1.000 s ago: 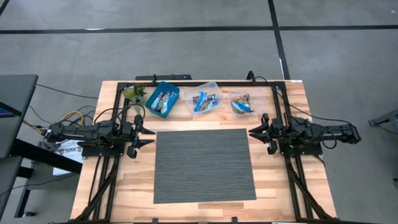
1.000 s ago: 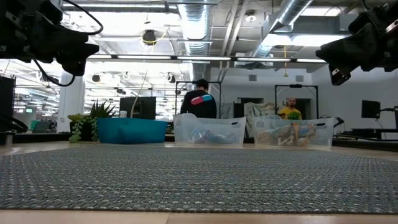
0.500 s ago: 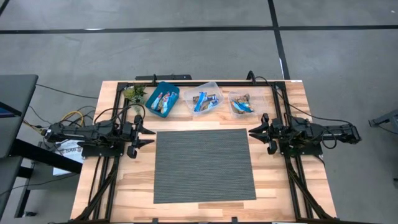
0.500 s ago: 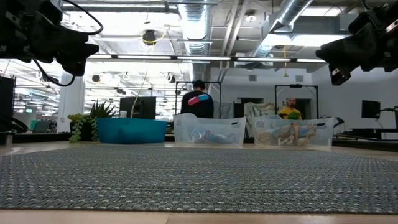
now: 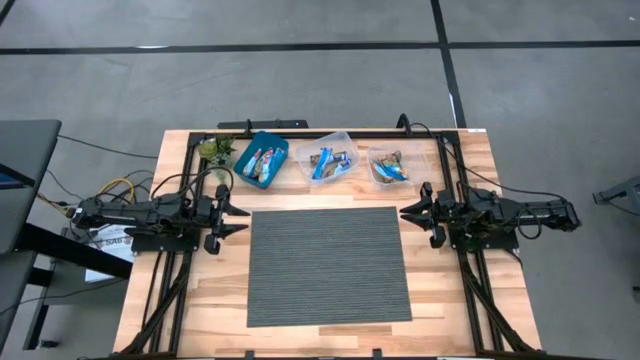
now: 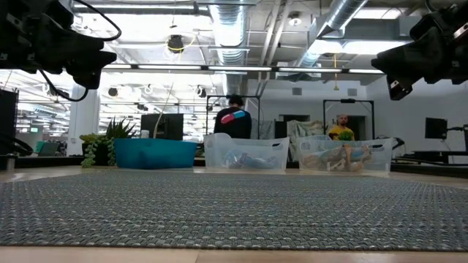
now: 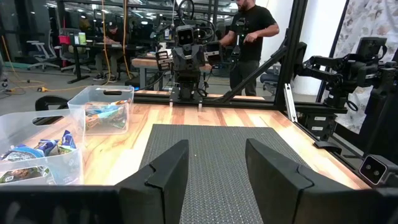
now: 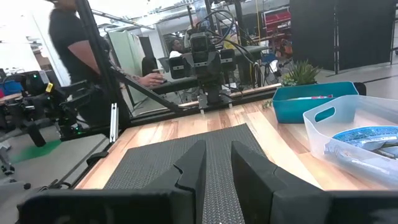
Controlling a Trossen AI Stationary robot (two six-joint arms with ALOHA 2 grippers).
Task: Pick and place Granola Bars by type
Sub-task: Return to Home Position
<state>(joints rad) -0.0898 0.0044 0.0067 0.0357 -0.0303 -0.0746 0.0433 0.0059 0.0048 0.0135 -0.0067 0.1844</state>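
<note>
The granola bars lie in three bins along the table's far edge: blue and silvery ones in the teal bin point(image 5: 261, 160), blue and brown ones in the middle clear bin point(image 5: 329, 160) and in the right clear bin point(image 5: 388, 167). My left gripper point(image 5: 236, 219) hovers open over the wood beside the left edge of the grey mat point(image 5: 328, 265). My right gripper point(image 5: 412, 214) hovers open beside the mat's right edge. The two face each other across the mat, and both are above table height in the low view. In the left wrist view the open fingers point(image 7: 177, 168) frame the bare mat.
A small potted plant point(image 5: 213, 148) stands left of the teal bin. Black frame rails run along the table's far edge and both sides. The grey mat covers the table's middle. People stand in the room beyond the far edge point(image 6: 234, 117).
</note>
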